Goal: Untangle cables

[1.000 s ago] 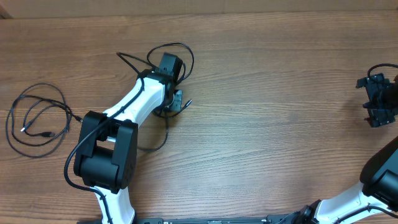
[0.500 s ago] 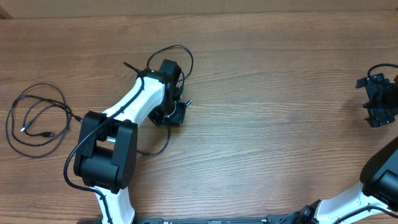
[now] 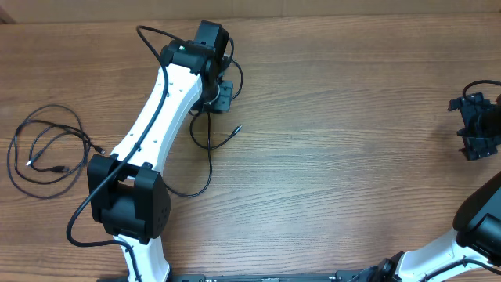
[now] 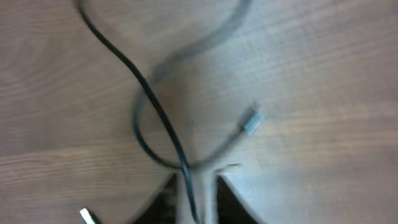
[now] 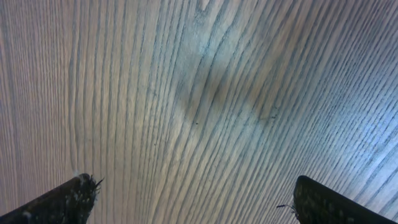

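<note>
At the far left of the worktop [image 3: 352, 180] one black cable [image 3: 47, 149] lies in loose loops, well apart from both arms. The left tool [image 3: 224, 92] is closing on a second black cable [image 3: 210, 160] — it trails toward the near edge, its plug [image 3: 236, 128] lying free. Far right, the right tool [image 3: 474, 125] hovers released — fingers [image 5: 62, 199] wide apart.

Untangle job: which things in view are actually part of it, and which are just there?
Part of the job:
cable, loose between the fingers of the left end effector
second cable, coiled loose at far left, untouched

Just there:
right end effector, open over bare wood, nothing near it
thick wire of the left arm itself
table
</note>
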Controlling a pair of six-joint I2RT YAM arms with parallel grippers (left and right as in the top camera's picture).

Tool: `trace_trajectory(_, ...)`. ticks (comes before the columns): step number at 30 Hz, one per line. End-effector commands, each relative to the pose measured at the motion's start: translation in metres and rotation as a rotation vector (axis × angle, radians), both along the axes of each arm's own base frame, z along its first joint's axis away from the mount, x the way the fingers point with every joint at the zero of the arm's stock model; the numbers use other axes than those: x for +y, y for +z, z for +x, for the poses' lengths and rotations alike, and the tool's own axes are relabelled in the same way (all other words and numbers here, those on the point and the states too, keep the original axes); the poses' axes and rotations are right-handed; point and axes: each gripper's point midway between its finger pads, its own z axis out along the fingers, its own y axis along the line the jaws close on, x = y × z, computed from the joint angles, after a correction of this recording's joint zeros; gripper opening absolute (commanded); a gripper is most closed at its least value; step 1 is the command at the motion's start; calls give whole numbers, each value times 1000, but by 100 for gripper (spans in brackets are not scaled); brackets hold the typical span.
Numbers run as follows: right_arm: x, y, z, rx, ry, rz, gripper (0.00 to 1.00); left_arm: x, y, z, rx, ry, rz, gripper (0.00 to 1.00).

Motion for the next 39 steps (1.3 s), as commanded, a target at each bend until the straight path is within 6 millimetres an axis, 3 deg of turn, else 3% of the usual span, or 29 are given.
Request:
trace_trajectory(1,-1,2,-1,-2,-5,-8,100,26,-3,16,-86,134,95,10)
trace_trajectory(5,-1,2,-1,-2,-5,-8,100,24,-19,23,-113,139,85,4)
trace_trajectory(10,-1,2,-1,-2,-5,-8,100,28,-48,18,-103,144,91,8)
trace_trajectory(12,-1,2,-1,-2,-5,-8,100,29,-66,9,-75,138,89,9)
trace_trajectory(20,-1,2,-1,-2,-5,-8,100,32,-96,-11,-16,121,96,8)
trace_trajectory(29,-1,2,-1,-2,-5,-8,100,41,-107,-14,-23,109,142,8)
trace_trajectory(39,-1,2,-1,-2,-5,-8,100,64,-108,-12,-28,158,175,17)
